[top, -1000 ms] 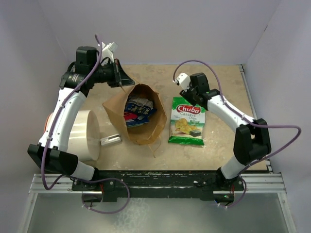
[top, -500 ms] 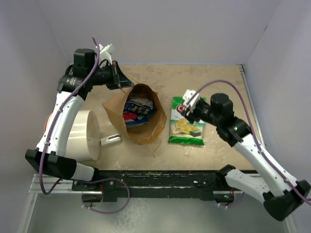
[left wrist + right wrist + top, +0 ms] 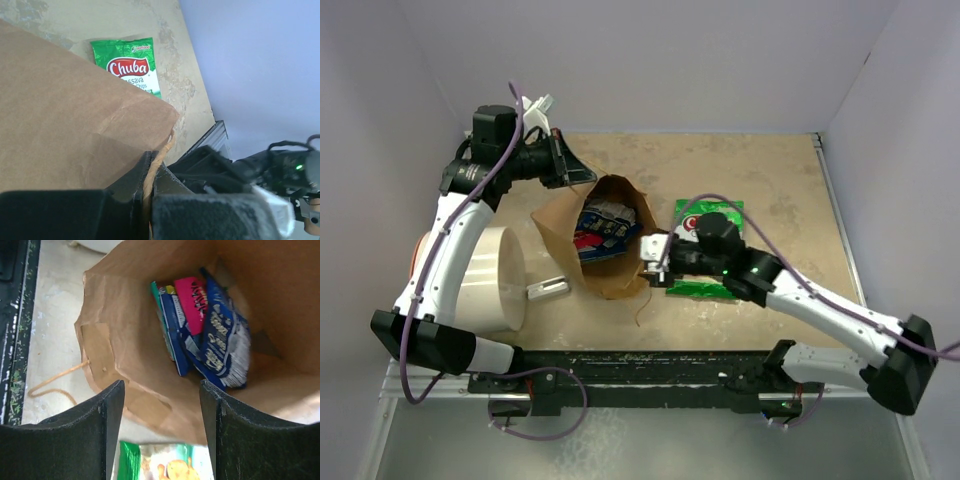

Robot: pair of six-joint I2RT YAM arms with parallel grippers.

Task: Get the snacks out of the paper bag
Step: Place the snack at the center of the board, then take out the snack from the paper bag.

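Note:
The brown paper bag (image 3: 616, 270) lies with its mouth open upward in the top view. Inside it sit small snacks: a blue packet (image 3: 220, 340), a red one (image 3: 192, 295) and a teal one (image 3: 156, 290). My left gripper (image 3: 580, 172) is shut on the bag's twisted paper handle (image 3: 159, 159) at the far rim. My right gripper (image 3: 161, 387) hangs open over the bag's right rim, nothing between its fingers. The large green packet (image 3: 718, 208) lies on the table right of the bag, partly under my right arm.
A large white cylinder (image 3: 490, 278) lies left of the bag, with a small white-grey bar (image 3: 548, 288) beside it. The bag's loose second handle (image 3: 55, 380) trails toward the near edge. Walls close in the table on three sides.
My right arm has swung from over the green packet to the bag's mouth. The left gripper still holds the handle in place.

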